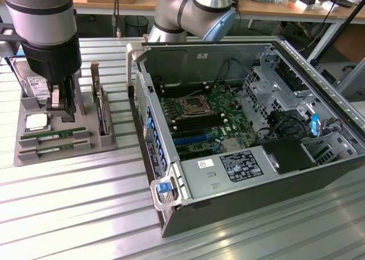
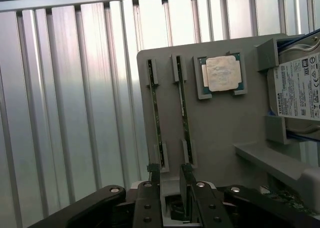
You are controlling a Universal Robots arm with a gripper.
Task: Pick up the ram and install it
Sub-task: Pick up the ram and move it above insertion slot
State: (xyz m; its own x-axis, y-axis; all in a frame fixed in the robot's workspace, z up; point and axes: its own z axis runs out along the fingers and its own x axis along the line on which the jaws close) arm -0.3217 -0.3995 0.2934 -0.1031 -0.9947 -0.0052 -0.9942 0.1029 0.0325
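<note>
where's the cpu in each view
exterior view: cpu sits in the grey tray at the exterior view's left, between the hard drive and the ram sticks.
wrist view: cpu sits in a square tray pocket, between the ram sticks and the hard drive.
shared landmark: the hard drive next to it.

Open computer case [image 1: 256, 206], grey tray [image 1: 60, 154], hard drive [image 1: 34, 86]

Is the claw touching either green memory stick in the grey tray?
Apart. The exterior view shows the gripper above the tray, with bare grey tray visible between its fingertips and the nearer ram stick.
</note>
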